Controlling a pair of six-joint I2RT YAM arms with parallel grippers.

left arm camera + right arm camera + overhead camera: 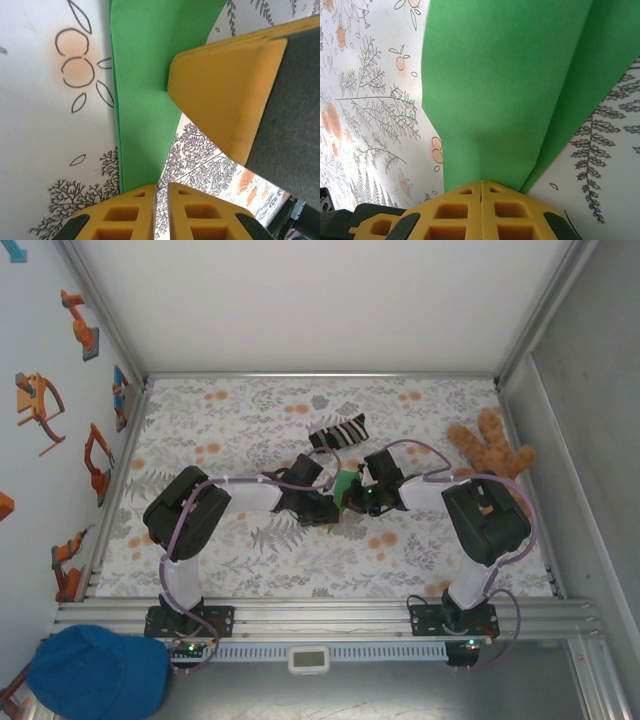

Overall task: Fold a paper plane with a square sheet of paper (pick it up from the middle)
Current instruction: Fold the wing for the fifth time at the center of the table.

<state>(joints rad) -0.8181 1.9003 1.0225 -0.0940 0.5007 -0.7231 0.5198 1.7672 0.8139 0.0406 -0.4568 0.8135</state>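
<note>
Closest to the lens, the right claw has its yellow fingers pressed flat together, clenched on the narrow end of the green paper. From that pinch the paper widens upward, with a long fold running along its right side, above the flowered worktop.

On the left wrist camera, the left claw has its fingers almost together, with a thin slit between them through which the worktop's print shows. The paper tapers down to the tip of one of those fingers, but I cannot tell whether they grip it. One yellow finger of the right claw presses against the paper's edge from the right.

From above, both arms meet at the middle of the worktop with the paper between them. A striped sock lies just behind them, a brown teddy bear at the right edge, and a blue cap beyond the near rail.
</note>
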